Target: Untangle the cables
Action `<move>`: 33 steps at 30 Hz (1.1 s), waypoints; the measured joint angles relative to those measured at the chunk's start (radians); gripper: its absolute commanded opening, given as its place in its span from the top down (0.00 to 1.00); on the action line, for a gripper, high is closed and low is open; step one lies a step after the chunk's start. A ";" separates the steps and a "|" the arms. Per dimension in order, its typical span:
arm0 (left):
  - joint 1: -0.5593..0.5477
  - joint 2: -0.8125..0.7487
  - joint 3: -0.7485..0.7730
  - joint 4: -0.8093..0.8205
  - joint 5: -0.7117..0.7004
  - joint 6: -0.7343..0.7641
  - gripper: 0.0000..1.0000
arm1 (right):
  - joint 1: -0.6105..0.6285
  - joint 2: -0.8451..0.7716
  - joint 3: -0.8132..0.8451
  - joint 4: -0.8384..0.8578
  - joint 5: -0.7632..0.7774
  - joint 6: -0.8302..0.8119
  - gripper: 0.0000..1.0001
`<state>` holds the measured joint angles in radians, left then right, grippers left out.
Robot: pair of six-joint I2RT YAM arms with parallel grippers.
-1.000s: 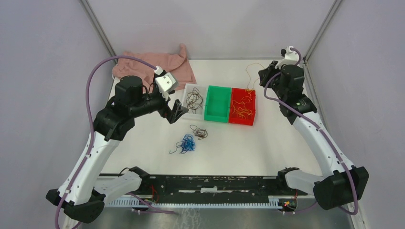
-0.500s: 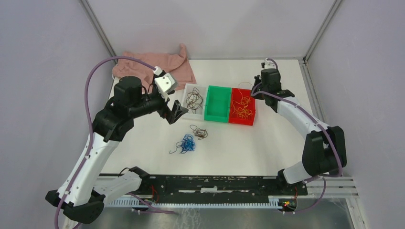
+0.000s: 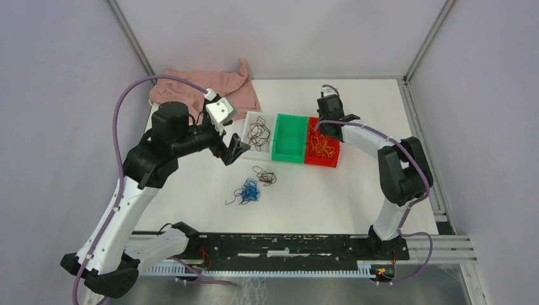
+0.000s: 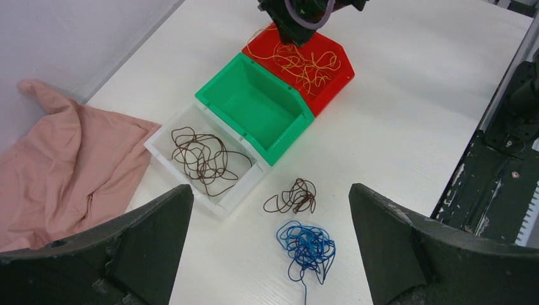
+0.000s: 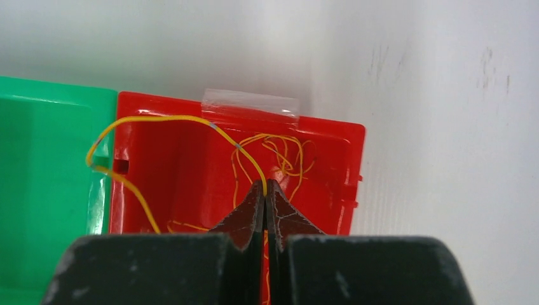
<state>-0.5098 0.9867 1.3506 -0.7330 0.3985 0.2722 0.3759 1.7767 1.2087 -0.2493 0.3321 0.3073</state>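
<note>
White table [image 3: 356, 190] is carrying everything. Pink cloth [image 3: 210, 86] is lying crumpled at the far left corner.

Left arm is reaching in over the left side of the table. Left gripper [image 3: 235, 150] is hovering just beside the white bin, fingers [image 4: 152, 235] spread wide apart and holding nothing. Right arm is folding back toward the far end of the red bin. Right gripper [image 5: 265, 190] is hanging over that bin, fingers pressed together and pinching one yellow-orange strand [image 5: 159, 119]. The strand is arching from the fingertips out over the wall shared with the green bin.

Three bins are sitting in a row, touching: white bin [image 3: 260, 154] on the left, green bin [image 3: 289, 157] in the middle, red bin [image 3: 321, 160] on the right.

Yellow-orange cables [image 3: 325, 147] are lying piled in the red bin. Dark brown cables [image 4: 202, 159] are lying looped in the white bin. Blue cables [image 4: 308, 244] are lying in a tight bunch on the table in front of the bins. Small brown bunch [image 4: 293, 197] is lying just beside the blue one, on its bin side; whether the two are touching is unclear.
</note>
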 measured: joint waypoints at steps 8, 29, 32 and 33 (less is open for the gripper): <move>0.000 0.002 0.000 -0.003 0.000 0.003 0.01 | 0.058 0.123 0.054 0.005 0.083 -0.049 1.00; 0.049 0.045 -0.032 -0.043 0.001 0.053 0.01 | 0.072 -0.093 0.148 -0.098 0.059 -0.098 0.57; 0.051 0.045 -0.032 -0.043 0.003 0.056 0.01 | 0.066 -0.127 0.144 -0.107 0.007 -0.096 0.53; 0.051 0.045 -0.032 -0.043 0.004 0.056 0.00 | 0.064 -0.133 0.141 -0.108 -0.010 -0.095 0.52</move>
<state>-0.4591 1.0317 1.3186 -0.7765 0.4023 0.3283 0.4397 1.6440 1.3495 -0.3569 0.3218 0.2123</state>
